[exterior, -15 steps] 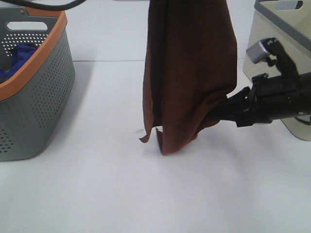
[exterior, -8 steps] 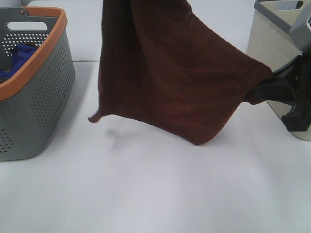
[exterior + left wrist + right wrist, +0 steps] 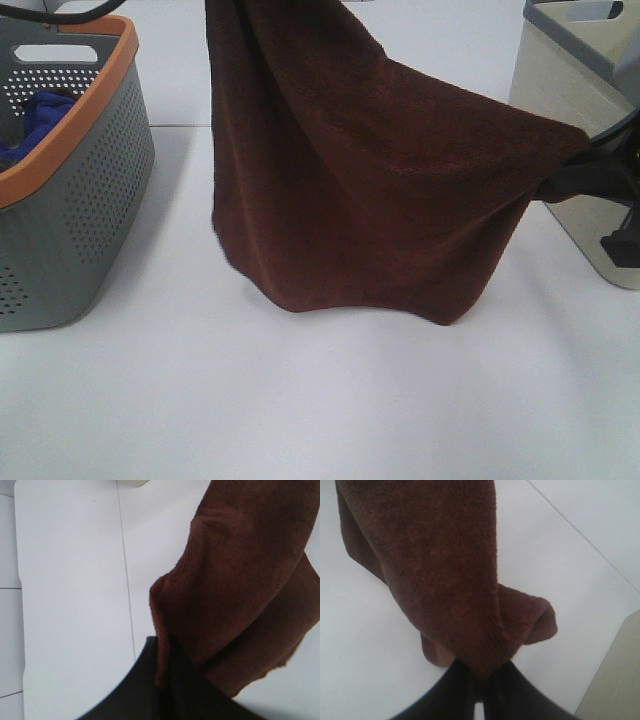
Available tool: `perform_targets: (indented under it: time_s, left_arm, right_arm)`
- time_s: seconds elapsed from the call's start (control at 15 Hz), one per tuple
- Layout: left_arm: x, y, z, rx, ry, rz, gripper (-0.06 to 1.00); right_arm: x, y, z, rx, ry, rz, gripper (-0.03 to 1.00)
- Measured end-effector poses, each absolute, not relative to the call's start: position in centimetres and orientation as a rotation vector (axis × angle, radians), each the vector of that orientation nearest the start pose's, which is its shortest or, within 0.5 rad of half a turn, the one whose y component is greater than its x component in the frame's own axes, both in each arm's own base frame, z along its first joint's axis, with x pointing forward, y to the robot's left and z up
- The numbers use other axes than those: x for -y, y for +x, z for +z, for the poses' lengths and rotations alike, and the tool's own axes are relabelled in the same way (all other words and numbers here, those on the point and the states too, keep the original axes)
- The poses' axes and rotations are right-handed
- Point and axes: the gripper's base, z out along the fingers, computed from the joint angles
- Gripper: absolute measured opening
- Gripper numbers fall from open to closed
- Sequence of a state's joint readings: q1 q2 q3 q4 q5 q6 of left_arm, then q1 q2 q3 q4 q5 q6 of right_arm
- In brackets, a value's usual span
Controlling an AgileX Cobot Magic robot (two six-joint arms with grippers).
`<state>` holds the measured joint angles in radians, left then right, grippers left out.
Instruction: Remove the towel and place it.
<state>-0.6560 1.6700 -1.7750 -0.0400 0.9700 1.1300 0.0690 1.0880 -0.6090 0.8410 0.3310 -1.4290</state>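
The maroon towel (image 3: 370,180) hangs spread out over the white table (image 3: 300,400), held up by two corners. Its lower edge hangs close to the table surface. My right gripper (image 3: 560,180) is shut on the towel's right corner beside the beige basket. In the right wrist view the black fingers (image 3: 455,690) pinch the towel (image 3: 435,565). My left gripper is above the top edge of the exterior view. In the left wrist view its fingers (image 3: 150,680) are shut on the towel's edge (image 3: 235,590).
A grey perforated basket with an orange rim (image 3: 70,180) stands at the left, with a bright blue cloth (image 3: 35,120) inside. A beige basket with a grey rim (image 3: 580,120) stands at the right edge. White table lies in front of the towel.
The towel has been pulled from a narrow hanging bundle into a wide spread. My right gripper moved right and up with its corner. The towel's lower edge has stayed at about the same height.
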Motion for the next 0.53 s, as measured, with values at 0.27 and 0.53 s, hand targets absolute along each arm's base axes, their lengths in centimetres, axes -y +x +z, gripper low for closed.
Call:
perform_targets:
  time_s: [0.27, 0.53]
  left_arm:
    - [24.0, 31.4, 37.6, -1.656, 1.763, 0.177, 0.00]
    - [25.3, 34.6, 36.0, -1.636, 1.565, 0.253, 0.00]
  right_arm:
    - [-3.3, 22.3, 26.2, -1.994, -0.825, -0.101, 0.00]
    - [-3.4, 27.2, 27.3, -1.969, -0.839, -0.160, 0.00]
